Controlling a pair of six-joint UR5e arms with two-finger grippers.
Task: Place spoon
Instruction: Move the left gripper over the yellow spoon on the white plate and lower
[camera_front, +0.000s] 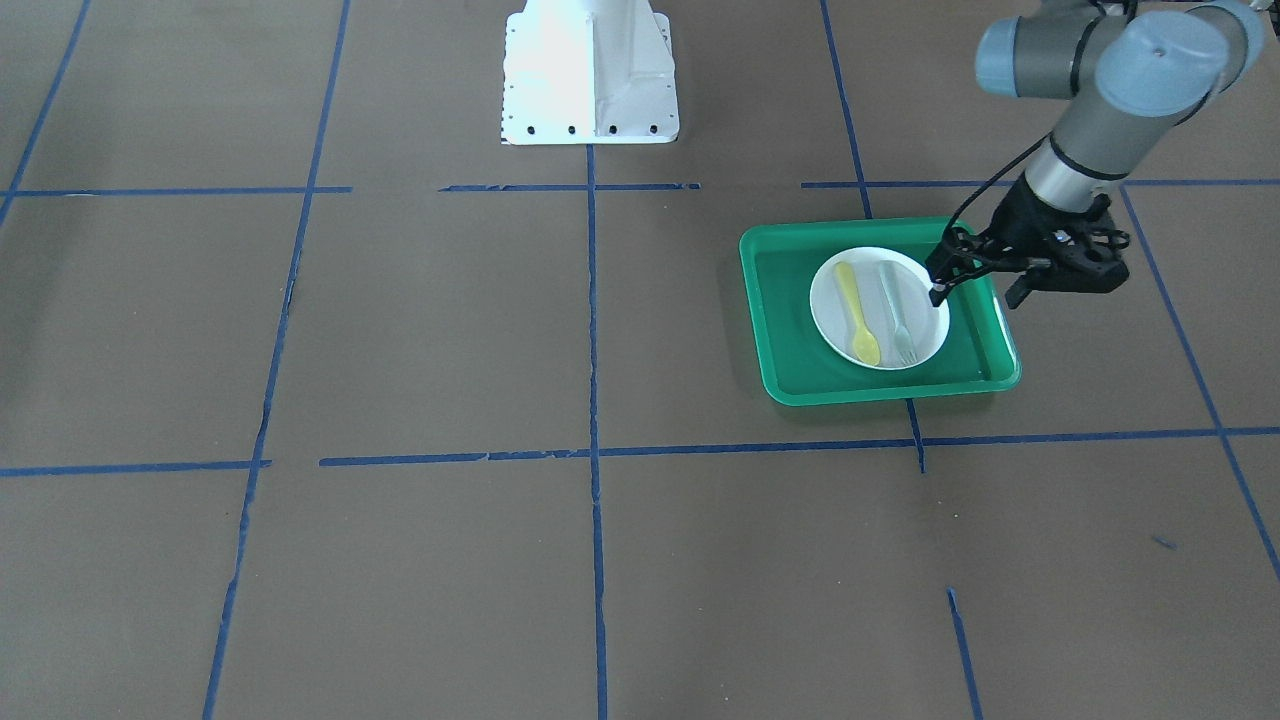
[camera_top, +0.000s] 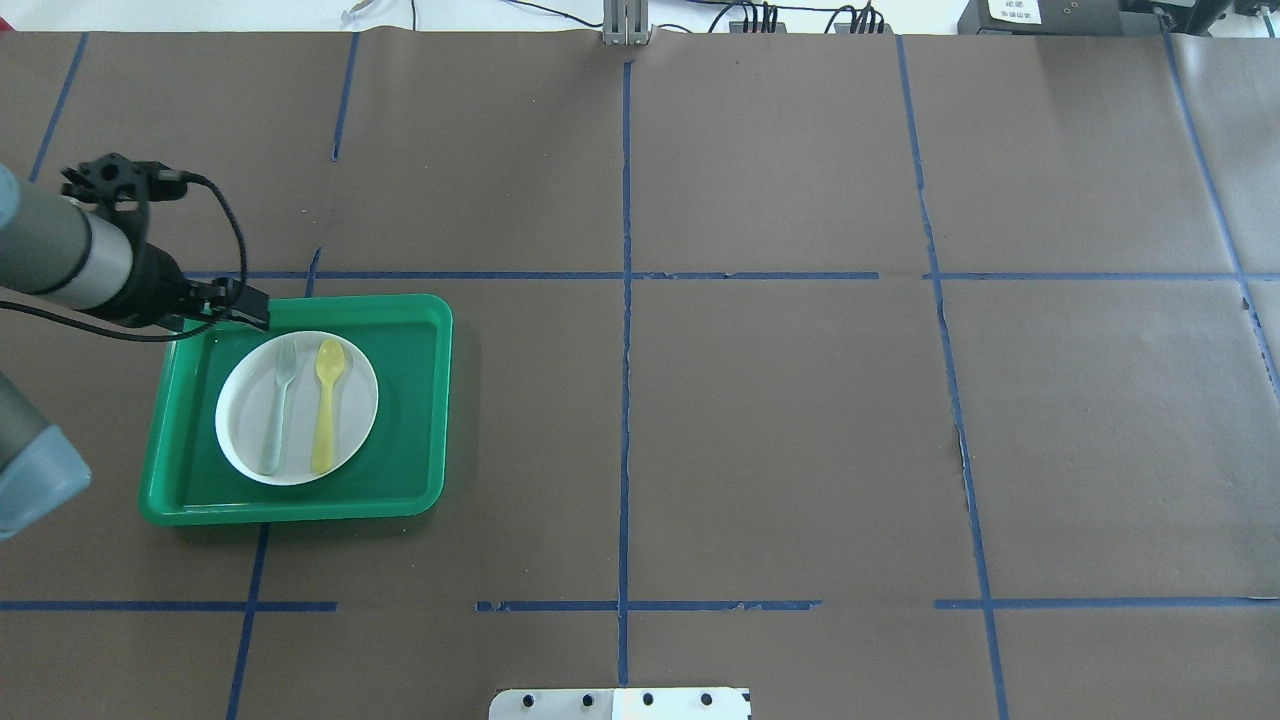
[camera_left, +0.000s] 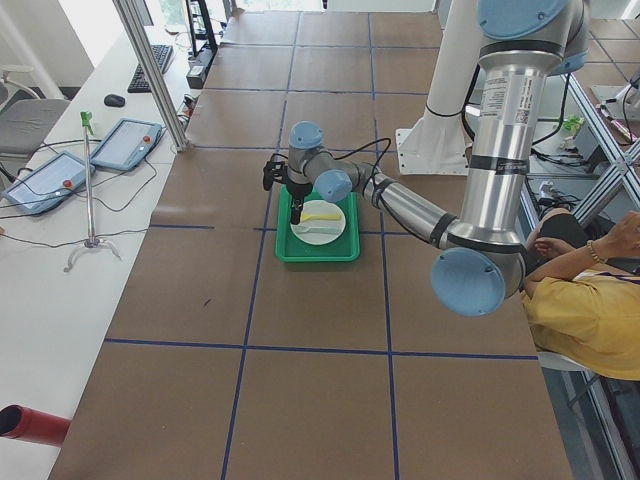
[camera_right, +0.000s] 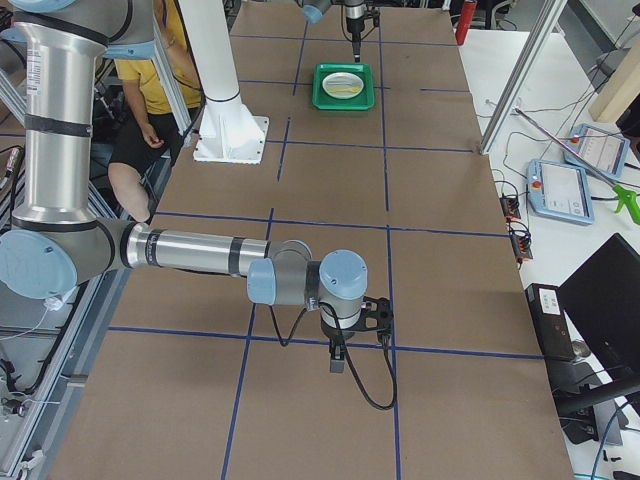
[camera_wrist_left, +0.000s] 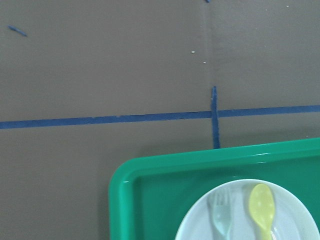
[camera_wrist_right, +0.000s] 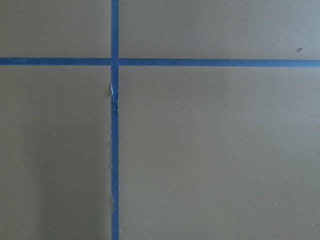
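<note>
The pale-yellow spoon (camera_front: 858, 315) lies flat on the white plate (camera_front: 828, 300), beside a grey-green fork (camera_front: 897, 315). The plate sits in a green tray (camera_front: 790, 370). In the overhead view the spoon (camera_top: 327, 400) lies right of the fork (camera_top: 279, 400), bowl pointing away from the robot. My left gripper (camera_front: 940, 293) hangs over the tray's far left corner (camera_top: 262, 310), apart from the spoon; its fingers are open and hold nothing. The left wrist view shows the spoon's bowl (camera_wrist_left: 262, 207) and the fork's tines (camera_wrist_left: 220, 215). My right gripper (camera_right: 337, 362) shows only in the exterior right view, far from the tray; I cannot tell whether it is open or shut.
The table is brown paper crossed by blue tape lines (camera_top: 625, 400). The robot's white base (camera_front: 588, 75) stands at the table's near edge. Monitors and cables lie on the side bench (camera_left: 60, 170). A seated person (camera_left: 590, 300) is beside the robot.
</note>
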